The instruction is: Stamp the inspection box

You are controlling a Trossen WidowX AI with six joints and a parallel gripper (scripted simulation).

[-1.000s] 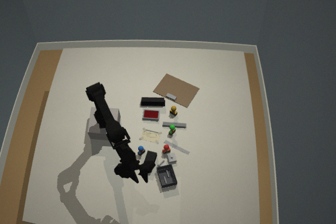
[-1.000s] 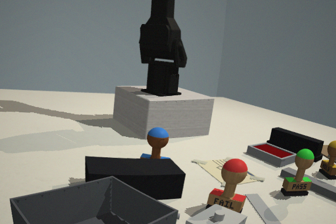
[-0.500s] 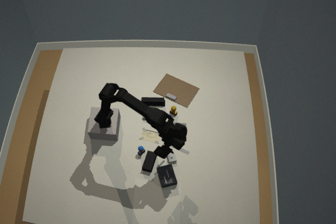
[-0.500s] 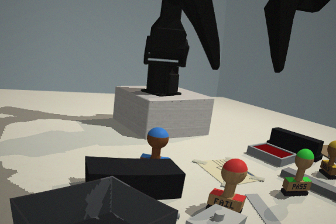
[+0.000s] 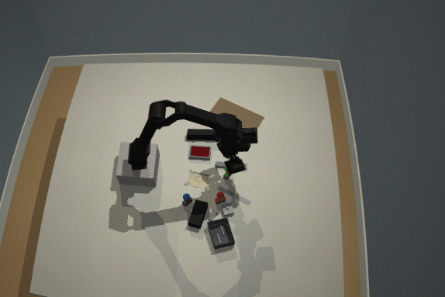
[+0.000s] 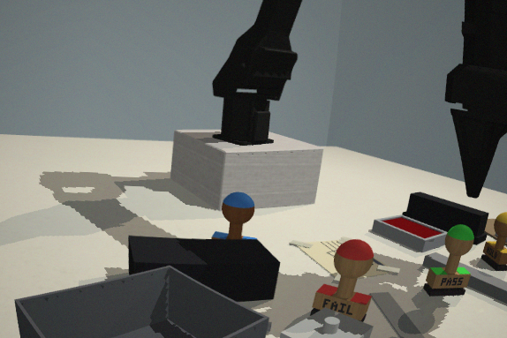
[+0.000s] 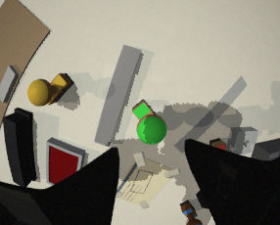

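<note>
The PASS stamp [image 5: 225, 174] [image 6: 460, 235] [image 7: 152, 129], with a green-topped knob, stands upright on the bench. My gripper [image 6: 473, 196] [image 7: 152, 150] is open and empty, pointing down above the stamp; in the wrist view the green knob lies just beyond and between the fingertips. The red ink pad [image 5: 200, 151] [image 6: 411, 228] [image 7: 64, 163] lies open in its grey tray. The cream card [image 5: 198, 181] [image 7: 148, 195] lies taped flat between the pad and the blue stamp; its outlined box looks blank. In the overhead view the arm hides the fingertips.
The red FAIL stamp [image 5: 220, 195] [image 6: 353, 259], blue stamp [image 5: 186, 197] [image 6: 238, 201] and yellow stamp [image 6: 502, 225] [image 7: 39, 92] stand around. A grey bar [image 7: 119, 93] lies beside the PASS stamp. A black bar [image 7: 19, 147] is behind the pad; a black block [image 5: 198, 213] is near the blue stamp.
</note>
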